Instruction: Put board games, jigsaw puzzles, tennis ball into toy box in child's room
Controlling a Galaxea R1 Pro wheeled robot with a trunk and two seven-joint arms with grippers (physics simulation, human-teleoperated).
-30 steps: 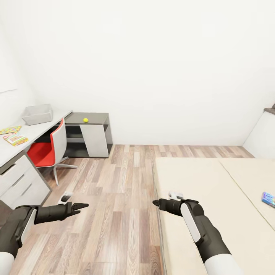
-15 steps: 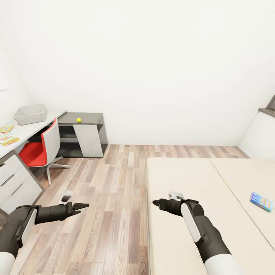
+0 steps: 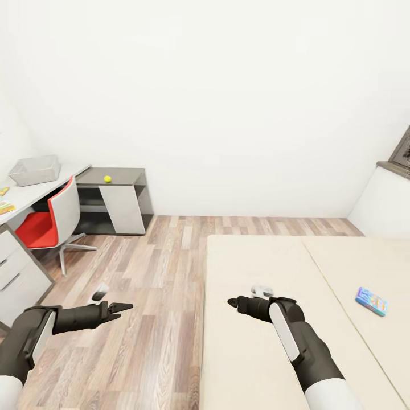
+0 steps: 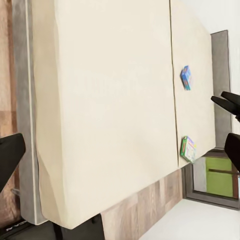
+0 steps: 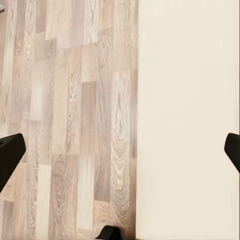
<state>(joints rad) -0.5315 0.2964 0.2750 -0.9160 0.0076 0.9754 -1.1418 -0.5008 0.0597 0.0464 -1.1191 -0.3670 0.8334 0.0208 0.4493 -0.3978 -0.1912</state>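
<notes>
White walls and open plank floor (image 3: 159, 273) separate the table (image 3: 34, 191), bearing toy box (image 3: 35, 169) and tennis ball (image 3: 107, 179), from the bed (image 3: 267, 267) holding a blue board game (image 3: 371, 300); left gripper (image 3: 126, 307) and right gripper (image 3: 232, 302) hover empty, fingers spread wide.

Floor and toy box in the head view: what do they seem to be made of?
The floor looks like wood plank or laminate: staggered boards with grain in mixed brown tones, matte. The toy box on the table reads as light grey moulded plastic, smooth with sloping walls, though too small to be sure.
</notes>
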